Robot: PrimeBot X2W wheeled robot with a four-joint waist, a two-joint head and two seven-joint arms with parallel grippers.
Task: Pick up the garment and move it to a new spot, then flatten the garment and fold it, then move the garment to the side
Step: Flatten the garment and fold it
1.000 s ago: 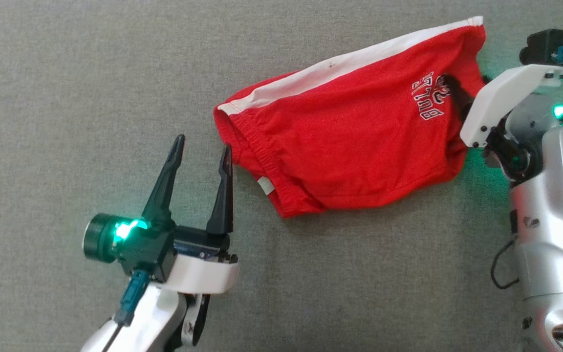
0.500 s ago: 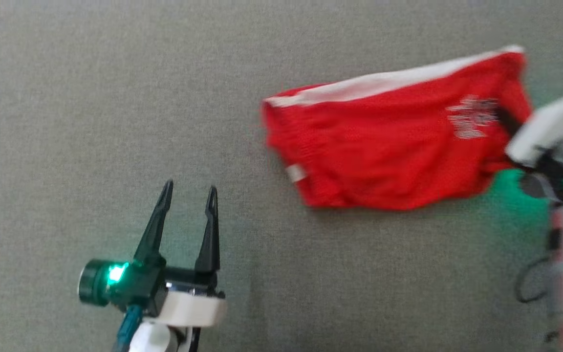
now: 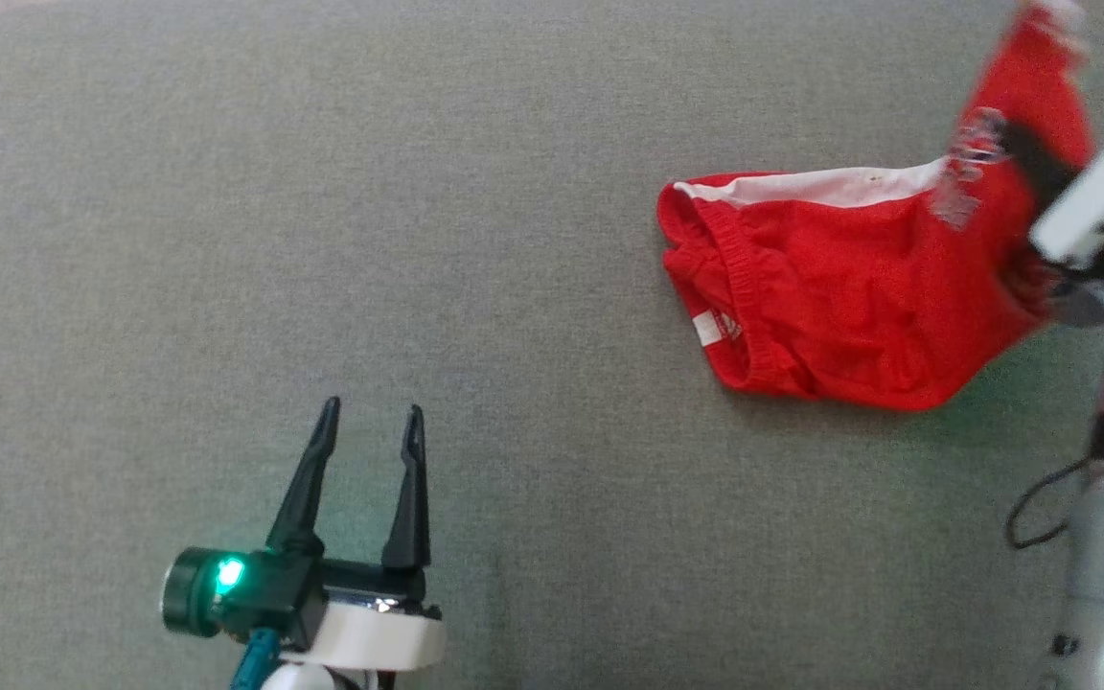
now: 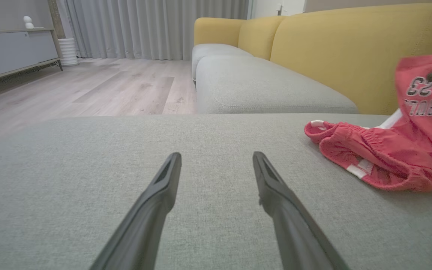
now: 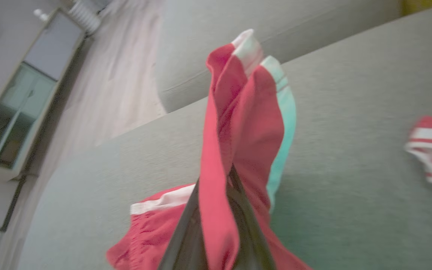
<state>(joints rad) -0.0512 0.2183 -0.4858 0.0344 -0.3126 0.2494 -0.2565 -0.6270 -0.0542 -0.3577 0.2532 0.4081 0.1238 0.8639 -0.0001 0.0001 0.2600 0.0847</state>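
The garment (image 3: 859,297) is a pair of red shorts with a white side stripe and printed lettering. Its waistband end lies bunched on the grey cushion (image 3: 322,240), and its other end is pulled up off the surface. My right gripper (image 3: 1026,158) is shut on that raised end near the lettering. The right wrist view shows the red cloth (image 5: 238,123) pinched between the dark fingers (image 5: 186,232) and standing up in folds. My left gripper (image 3: 370,417) stands open and holds nothing, well to the left of the garment. In the left wrist view the garment (image 4: 388,157) lies to the right of my left gripper (image 4: 216,157).
A second red-and-white striped cloth (image 5: 431,150) lies on the cushion off to one side. The yellow sofa back (image 4: 351,48) rises behind the cushion. Wooden floor (image 4: 88,86) and a low cabinet (image 4: 17,48) lie beyond the cushion's edge.
The right gripper has shut on the garment's leg end and lifted it, dragging the garment toward the right. The head view has shifted too. The left gripper stays open.
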